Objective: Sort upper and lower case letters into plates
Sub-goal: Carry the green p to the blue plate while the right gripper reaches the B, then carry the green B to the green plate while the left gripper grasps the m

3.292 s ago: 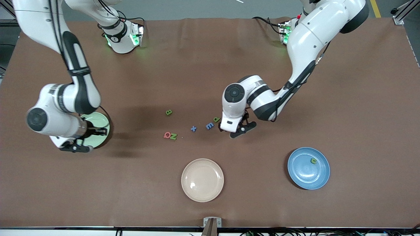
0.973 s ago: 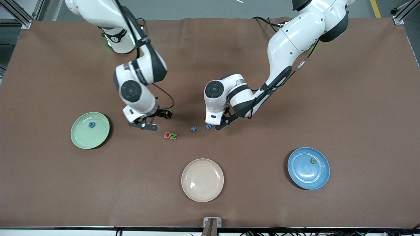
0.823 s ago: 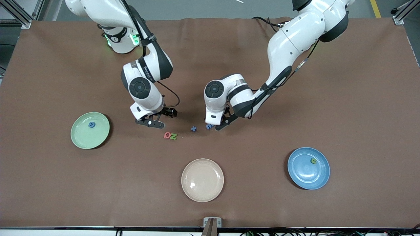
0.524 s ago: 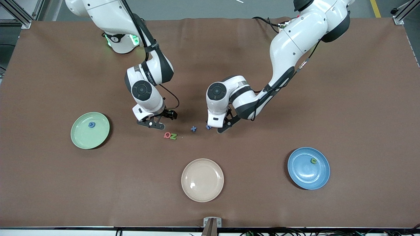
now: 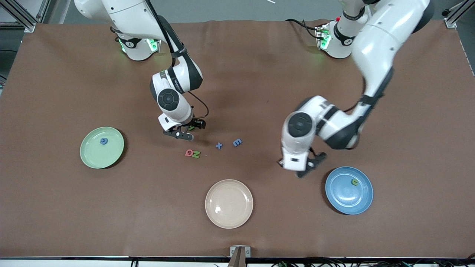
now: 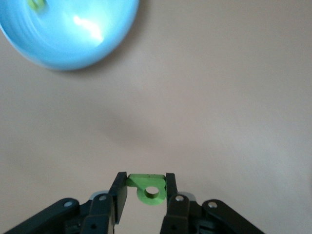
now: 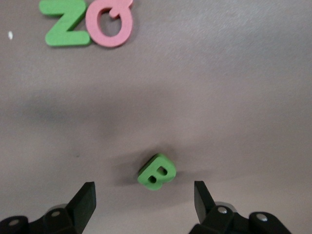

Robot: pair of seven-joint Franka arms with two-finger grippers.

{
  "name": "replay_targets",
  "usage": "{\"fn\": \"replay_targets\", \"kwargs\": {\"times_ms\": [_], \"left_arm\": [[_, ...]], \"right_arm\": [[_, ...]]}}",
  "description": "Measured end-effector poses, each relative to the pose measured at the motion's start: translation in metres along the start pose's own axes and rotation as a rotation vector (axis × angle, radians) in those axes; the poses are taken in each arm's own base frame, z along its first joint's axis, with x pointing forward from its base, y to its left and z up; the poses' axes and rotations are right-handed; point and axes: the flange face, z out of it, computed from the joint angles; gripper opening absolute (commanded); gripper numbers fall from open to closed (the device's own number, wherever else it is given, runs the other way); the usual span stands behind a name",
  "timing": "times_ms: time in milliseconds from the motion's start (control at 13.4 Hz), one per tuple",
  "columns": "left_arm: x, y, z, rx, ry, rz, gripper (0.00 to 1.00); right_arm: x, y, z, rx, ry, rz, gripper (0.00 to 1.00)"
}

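Robotics lab; brown-covered table (image 5: 74, 207); aluminium frame rails (image 5: 454, 15); grey floor, yellow line.

Even overhead light, soft arm shadows on brown table (image 5: 74, 207), glare on motion-blurred blue plate (image 6: 63, 34), cream plate (image 5: 229, 203) highlight

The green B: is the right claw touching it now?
Apart. The right wrist view shows the green B lying on the table between the right claw's open fingers, with brown table visible on both sides.

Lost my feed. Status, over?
Left gripper shut on green letter, nearing blue plate. Right gripper open over green B. Nothing blocking.
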Motion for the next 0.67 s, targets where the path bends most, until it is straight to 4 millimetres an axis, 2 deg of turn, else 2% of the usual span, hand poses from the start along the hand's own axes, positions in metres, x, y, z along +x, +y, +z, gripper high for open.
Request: {"fn": "replay_targets", "kwargs": {"times_ms": [150,299,374,449,524,599,673], "left_arm": [[0.057,-0.038,0.009,0.014,-0.007,0.041,0.02],[0.107,-0.079,0.025,0.027,-0.024,0.116,0.08],[0.128,-0.096,0.033,0.023,-0.031,0.151,0.17],[0.145,-0.112,0.041,0.013,-0.035,0.178,0.36],[0.157,-0.124,0.051,0.000,-0.040,0.197,0.43],[0.166,-0.133,0.062,-0.014,-0.045,0.213,0.60],[0.172,-0.138,0.072,-0.028,-0.050,0.225,0.86]], "right_arm": [[0.000,0.002,0.001,-0.002,-0.002,0.003,0.87],[0.002,0.005,0.005,-0.004,0.002,0.009,0.86],[0.003,0.006,0.008,-0.004,0.008,0.011,0.83],[0.004,0.007,0.013,-0.004,0.016,0.012,0.79],[0.005,0.007,0.019,-0.007,0.020,0.013,0.73],[0.005,0.007,0.023,-0.008,0.024,0.012,0.65],[0.005,0.006,0.023,-0.005,0.027,0.011,0.59]]}}
